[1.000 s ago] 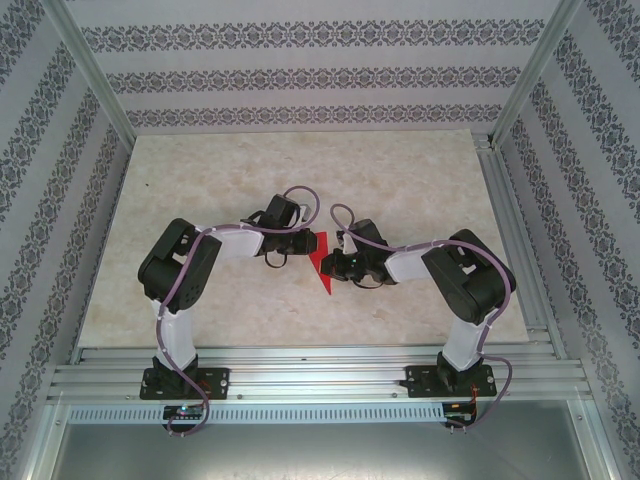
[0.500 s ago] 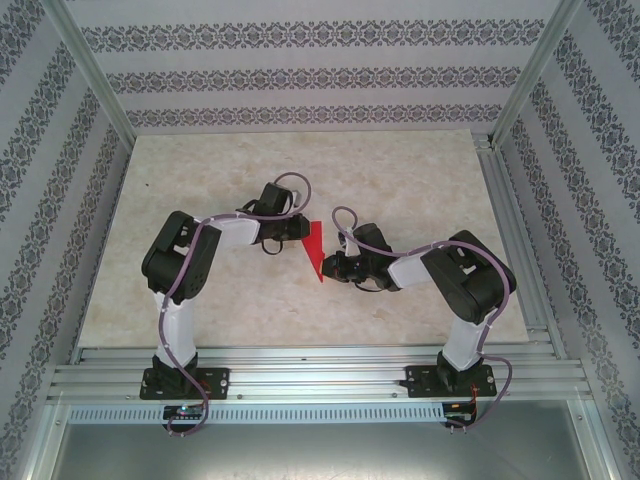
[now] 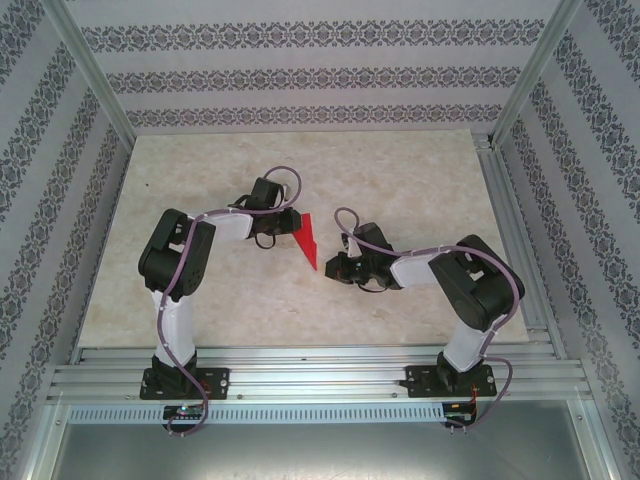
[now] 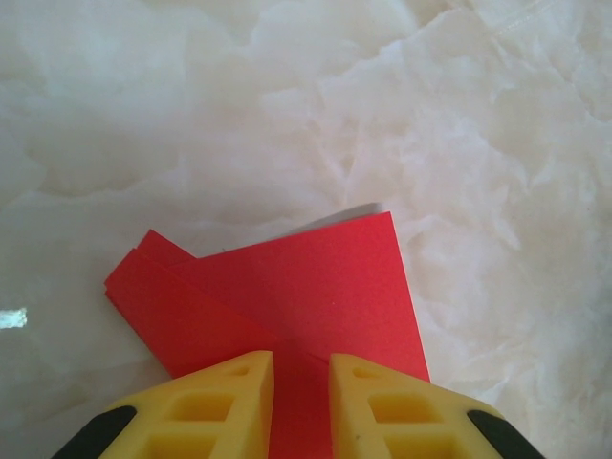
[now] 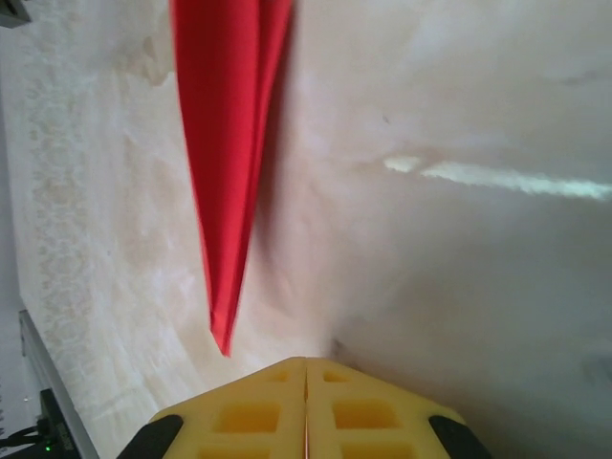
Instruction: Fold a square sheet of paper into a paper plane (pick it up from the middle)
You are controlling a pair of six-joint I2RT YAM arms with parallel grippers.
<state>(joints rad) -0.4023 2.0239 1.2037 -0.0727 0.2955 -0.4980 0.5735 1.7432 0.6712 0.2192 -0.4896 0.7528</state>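
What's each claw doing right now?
The left claw is part open over the red folded paper dart's wide end; the right claw is shut, empty.

This is looking like a robot lab test booth: metal rails point(image 3: 320, 377) are framing a marble-look table point(image 3: 400, 170), and patterned wall panels point(image 3: 320, 60) are enclosing two bolted-down arms point(image 3: 178, 275).

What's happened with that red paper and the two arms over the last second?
The left gripper, part open on the bright red folded paper plane, has dragged it away from the arm bases and slightly left. The right gripper stayed shut and roughly in place, now empty and apart from the plane's tip. The left gripper stayed part open throughout.
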